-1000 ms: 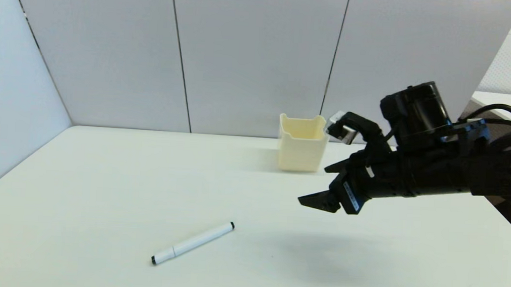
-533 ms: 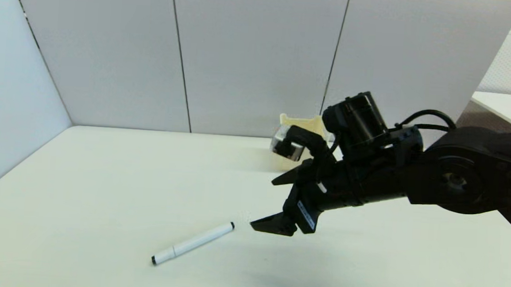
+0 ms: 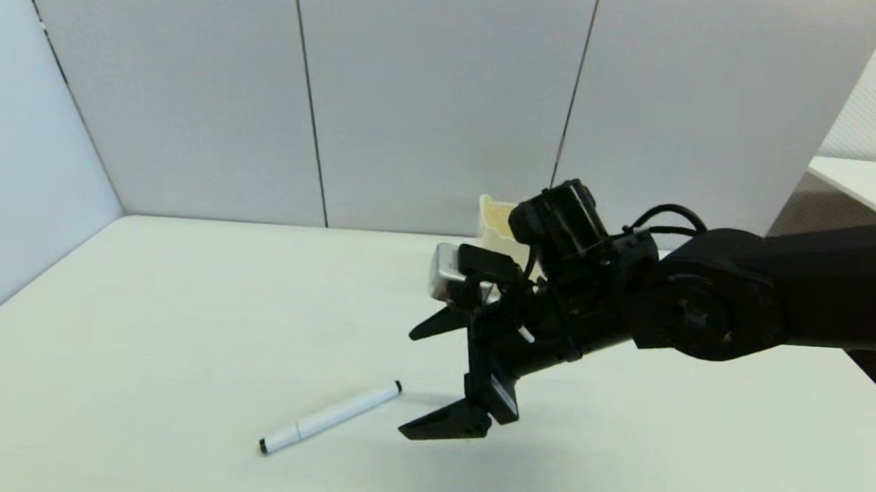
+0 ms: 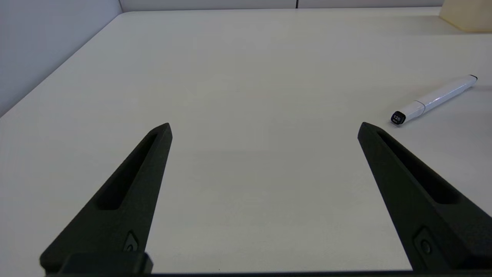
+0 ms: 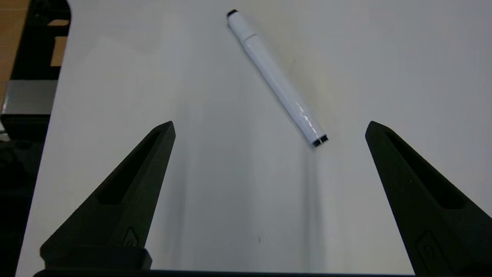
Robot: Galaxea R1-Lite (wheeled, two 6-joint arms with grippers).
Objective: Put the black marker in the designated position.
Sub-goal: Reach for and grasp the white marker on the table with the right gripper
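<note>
- Head view shows the black marker (image 3: 330, 417) lying flat on the tabletop (image 3: 176, 298), near the front edge, its long axis running diagonally.
- The right gripper (image 3: 418, 378) hangs just beside the marker's far tip, above the surface, fingers spread wide and holding nothing.
- Right wrist view has the marker (image 5: 276, 77) ahead of the spread fingers (image 5: 127, 192), its near black tip roughly between them but not yet enclosed.
- The left gripper (image 4: 265, 127) sits low over the tabletop with its fingers apart and empty; the marker (image 4: 434, 99) lies off to one side of it.
- A cream bin (image 3: 497, 219) stands at the back, mostly hidden behind the right arm; it looks like the likely destination.
- Step in hand, as I judge it: the reach for the marker. Next calls for advancing over the barrel's middle, turning the fingers across it, lowering and closing.
</note>
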